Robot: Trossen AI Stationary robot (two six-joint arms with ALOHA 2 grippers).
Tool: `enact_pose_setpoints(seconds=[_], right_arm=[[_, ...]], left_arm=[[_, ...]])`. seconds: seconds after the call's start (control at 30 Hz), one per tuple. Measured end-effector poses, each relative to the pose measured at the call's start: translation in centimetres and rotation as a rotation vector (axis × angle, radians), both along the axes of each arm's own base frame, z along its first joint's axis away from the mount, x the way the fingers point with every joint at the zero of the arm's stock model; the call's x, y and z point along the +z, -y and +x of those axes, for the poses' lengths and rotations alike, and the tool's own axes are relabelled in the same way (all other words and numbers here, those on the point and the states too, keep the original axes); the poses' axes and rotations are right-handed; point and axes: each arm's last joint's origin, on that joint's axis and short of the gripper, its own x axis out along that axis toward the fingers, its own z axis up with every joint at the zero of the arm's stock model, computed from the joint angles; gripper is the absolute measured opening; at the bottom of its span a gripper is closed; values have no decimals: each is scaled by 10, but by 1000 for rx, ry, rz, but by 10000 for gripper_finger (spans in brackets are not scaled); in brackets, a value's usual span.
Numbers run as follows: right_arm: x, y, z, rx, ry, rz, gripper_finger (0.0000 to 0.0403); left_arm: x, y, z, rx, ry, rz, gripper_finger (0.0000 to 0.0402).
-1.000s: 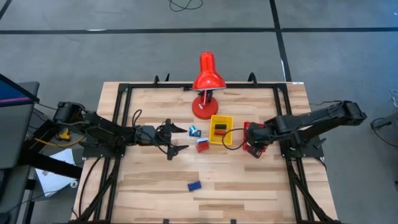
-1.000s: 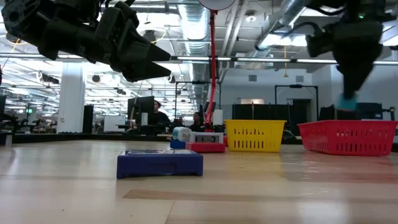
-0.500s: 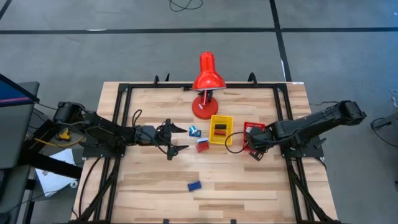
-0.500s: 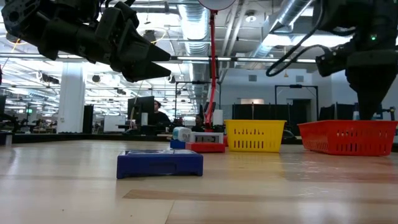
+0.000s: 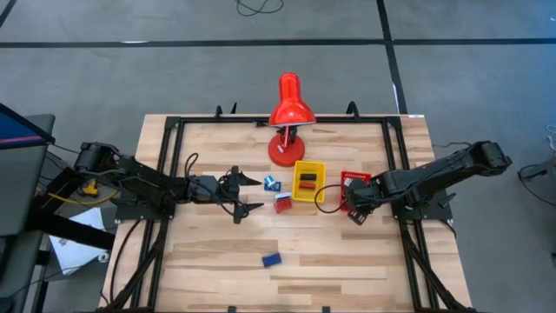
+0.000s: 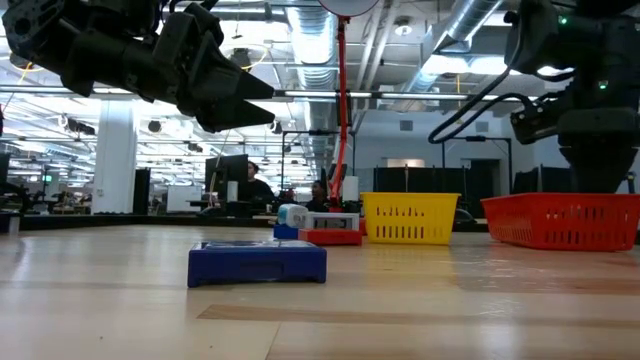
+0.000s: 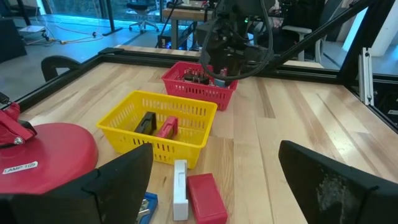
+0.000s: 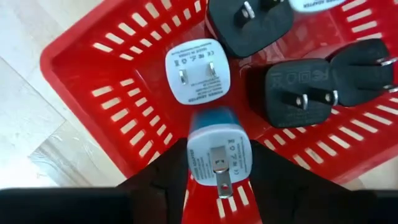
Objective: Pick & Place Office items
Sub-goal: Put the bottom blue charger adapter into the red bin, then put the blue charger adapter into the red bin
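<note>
Hanging over the red tray (image 8: 93, 93), the right gripper (image 8: 214, 171) jaws clasp a blue-and-white charger (image 8: 214, 149), prongs up, directly above the chargers already inside.

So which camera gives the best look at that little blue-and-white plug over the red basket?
The right wrist view: the blue-and-white plug fills the middle, prongs showing, between the right gripper's fingers above the red basket. The high view shows only the basket and arm; the low view hides the plug, and the left wrist view shows only a bit of it.
</note>
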Motion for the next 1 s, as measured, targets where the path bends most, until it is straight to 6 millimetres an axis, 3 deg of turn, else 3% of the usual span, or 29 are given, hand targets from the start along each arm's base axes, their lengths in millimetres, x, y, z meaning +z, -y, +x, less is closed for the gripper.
enact_pose_setpoints(seconds=[0.3, 0.53, 0.8, 1.0], right_arm=[[0, 0, 0, 47, 1, -16, 187], [1, 0, 0, 61, -5, -15, 197], [39, -6, 9, 135, 36, -77, 190], [62, -16, 4, 186, 214, -166, 190]], left_arm=[[0, 0, 0, 0, 0, 0, 342], [0, 0, 0, 0, 0, 0, 342], [-3, -2, 0, -9, -47, 82, 342], [-7, -22, 0, 72, -87, 80, 342]])
